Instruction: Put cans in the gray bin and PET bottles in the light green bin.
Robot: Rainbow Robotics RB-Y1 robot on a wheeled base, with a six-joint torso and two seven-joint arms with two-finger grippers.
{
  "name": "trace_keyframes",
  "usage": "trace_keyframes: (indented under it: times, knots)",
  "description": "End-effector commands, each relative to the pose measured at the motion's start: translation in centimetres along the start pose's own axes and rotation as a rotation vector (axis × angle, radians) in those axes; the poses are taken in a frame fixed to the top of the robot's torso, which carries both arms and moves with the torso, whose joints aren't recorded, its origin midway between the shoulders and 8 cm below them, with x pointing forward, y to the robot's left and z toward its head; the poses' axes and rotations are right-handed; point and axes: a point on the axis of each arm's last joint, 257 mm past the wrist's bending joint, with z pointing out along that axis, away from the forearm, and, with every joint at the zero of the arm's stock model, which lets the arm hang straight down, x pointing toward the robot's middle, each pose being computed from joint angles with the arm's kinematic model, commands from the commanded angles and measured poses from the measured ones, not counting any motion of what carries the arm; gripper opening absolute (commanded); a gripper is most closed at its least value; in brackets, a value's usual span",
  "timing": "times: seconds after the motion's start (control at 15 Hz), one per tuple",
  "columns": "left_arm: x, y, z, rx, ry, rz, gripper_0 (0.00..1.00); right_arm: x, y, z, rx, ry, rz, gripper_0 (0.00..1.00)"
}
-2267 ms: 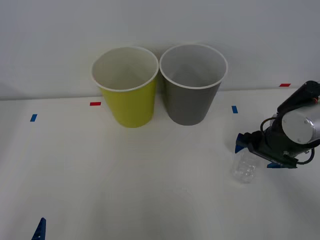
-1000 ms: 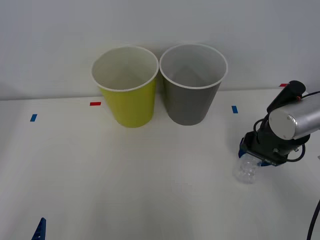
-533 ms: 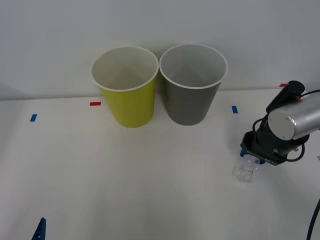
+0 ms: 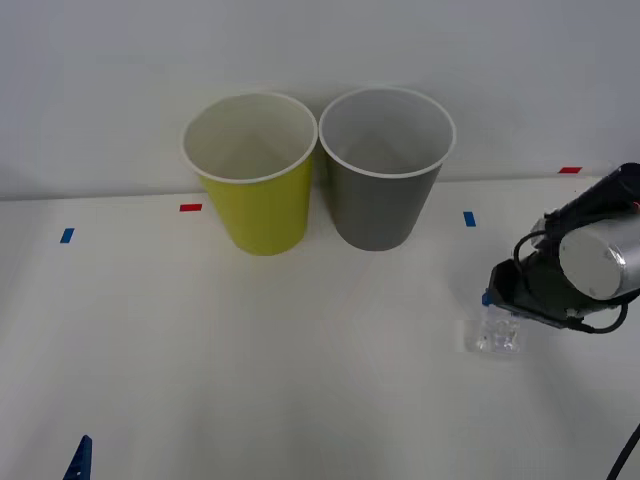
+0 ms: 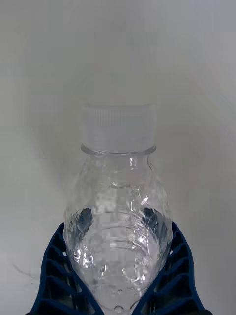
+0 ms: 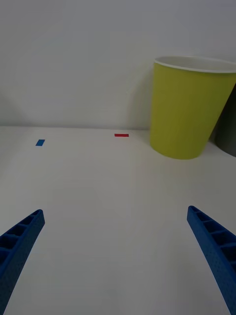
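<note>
Yellow-green bin, dk gray bin, clear ribbed bottle.

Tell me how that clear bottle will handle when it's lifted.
The PET bottle looks empty, so probably very light. Its thin ribbed wall may dent between the right tool's blue fingers closed around it. The smooth round body could slip or twist.

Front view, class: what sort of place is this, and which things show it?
Probably a robot test bench for waste sorting: a plain white table with coloured tape marks, a light green bin beside a gray bin, and the right tool gripping a clear PET bottle.
</note>
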Motion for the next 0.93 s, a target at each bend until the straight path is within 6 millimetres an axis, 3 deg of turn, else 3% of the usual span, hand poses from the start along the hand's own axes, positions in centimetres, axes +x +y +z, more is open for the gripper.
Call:
trace_keyframes:
  times: [0.07, 0.4, 0.93]
  knots:
    - [0.0, 0.0, 0.0, 0.000, 0.000, 0.000, 1.00, 0.3, 0.2, -2.1, -0.031, -0.123, -0.076, 0.00]
    - [0.0, 0.0, 0.0, 0.000, 0.000, 0.000, 1.00, 0.5, 0.0, -6.0, -0.016, -0.288, -0.246, 0.00]
    - [0.0, 0.0, 0.0, 0.000, 0.000, 0.000, 1.00, -2.3, 1.7, -12.7, 0.003, -0.505, -0.419, 0.00]
